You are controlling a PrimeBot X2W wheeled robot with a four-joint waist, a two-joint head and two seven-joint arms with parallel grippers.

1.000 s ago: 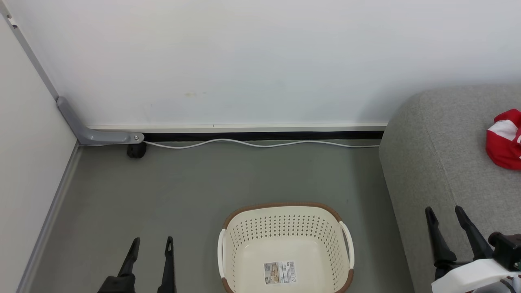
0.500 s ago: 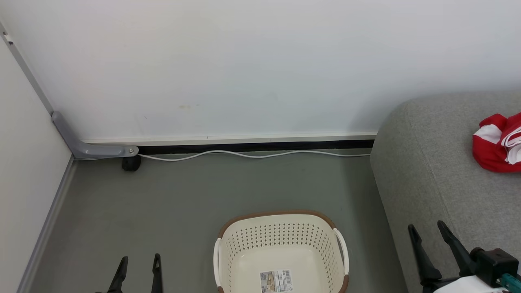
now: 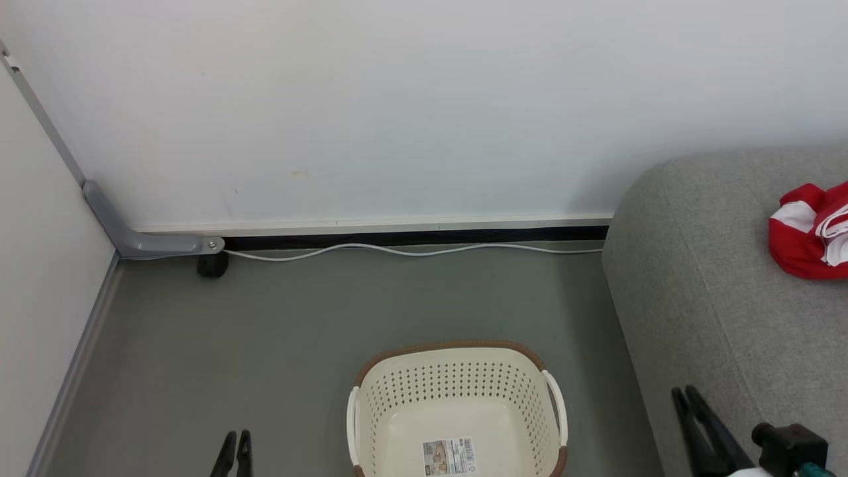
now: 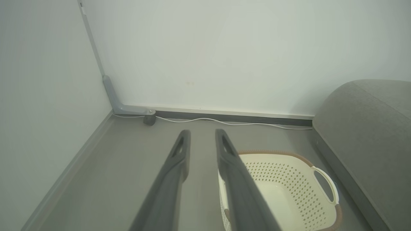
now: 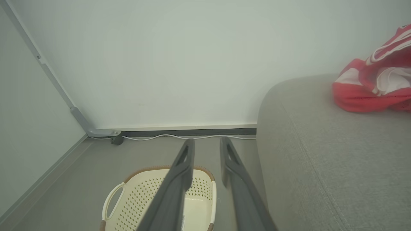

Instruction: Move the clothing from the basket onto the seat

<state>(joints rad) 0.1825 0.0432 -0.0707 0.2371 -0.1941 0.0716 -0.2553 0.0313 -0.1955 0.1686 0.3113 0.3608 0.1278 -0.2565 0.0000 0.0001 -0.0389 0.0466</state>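
The cream basket [image 3: 450,346] stands on the grey floor at the bottom middle of the head view. It holds only a paper label [image 3: 450,456]. The red and white clothing [image 3: 811,232] lies bunched on the grey seat [image 3: 715,278] at the right edge. My left gripper [image 3: 237,437] hovers over the floor left of the basket, its fingers empty and a narrow gap apart. My right gripper [image 3: 684,392] is over the seat's front corner, likewise narrow and empty. The left wrist view shows the left gripper [image 4: 202,133] beside the basket [image 4: 273,153]. The right wrist view shows the right gripper [image 5: 207,141], basket [image 5: 167,167] and clothing [image 5: 369,93].
A white wall runs along the back, and another wall closes the left side. A white cable [image 3: 411,250] lies along the skirting. A grey bracket [image 3: 146,242] and a black caster [image 3: 212,265] sit in the far left corner.
Both grippers' fingers have drawn much closer together, and both grippers have sunk lower in the head view. The camera shifted a little earlier. The basket and clothing stay put.
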